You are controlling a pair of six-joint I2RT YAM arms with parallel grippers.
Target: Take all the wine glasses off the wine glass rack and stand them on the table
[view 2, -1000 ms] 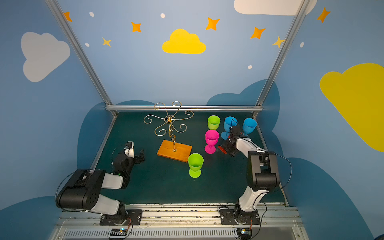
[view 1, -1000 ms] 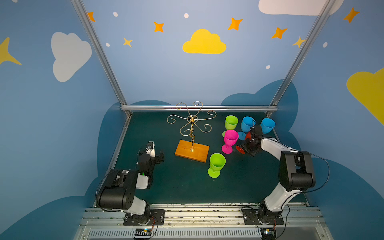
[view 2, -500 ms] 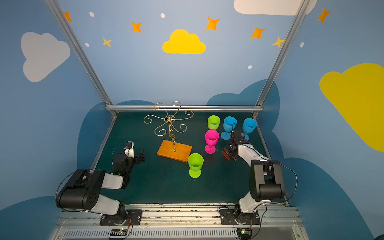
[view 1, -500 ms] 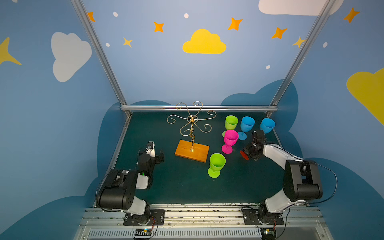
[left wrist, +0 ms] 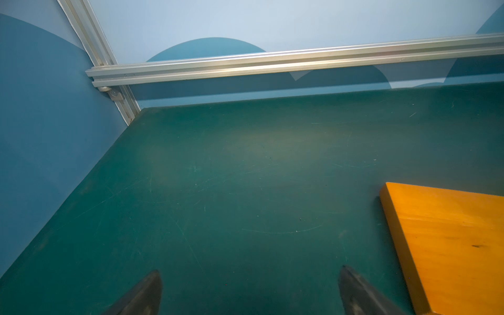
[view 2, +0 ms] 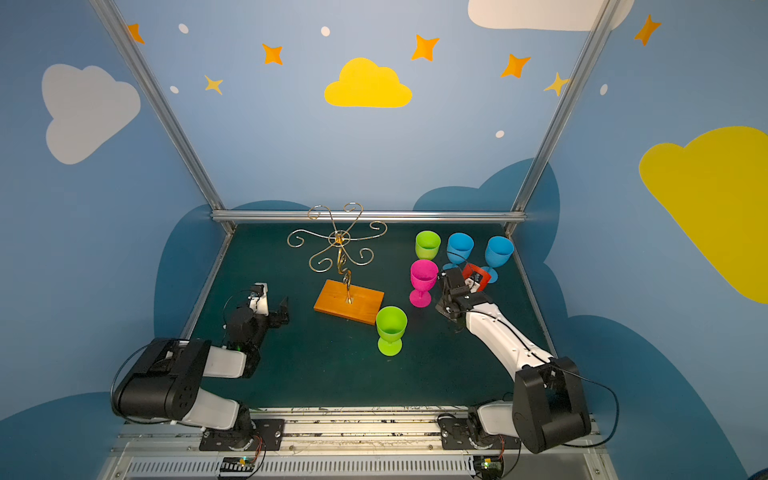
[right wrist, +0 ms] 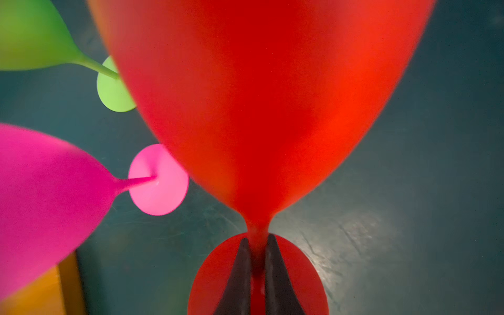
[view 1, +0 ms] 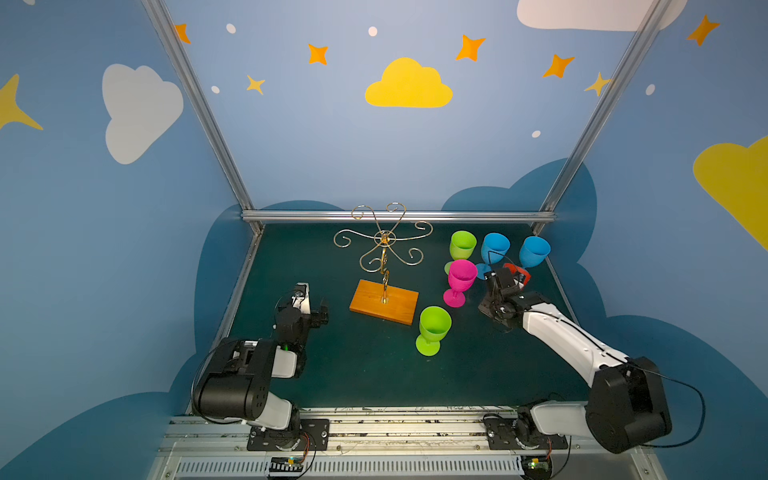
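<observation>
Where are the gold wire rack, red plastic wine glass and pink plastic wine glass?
gold wire rack [view 1: 374, 301]: a top view, wooden base.
red plastic wine glass [right wrist: 261, 109]: right wrist view, bowl.
pink plastic wine glass [view 1: 461, 277]: a top view, bowl.

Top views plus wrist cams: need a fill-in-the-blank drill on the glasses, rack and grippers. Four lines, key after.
1. The right gripper is shut on the stem of the ____ wine glass.
2. The left gripper is ____, with nothing between its fingers.
3. The number of glasses hanging on the wine glass rack is ____.
4. The glass standing nearest the rack's wooden base is ____.

Missing words: red; open; zero; green.
</observation>
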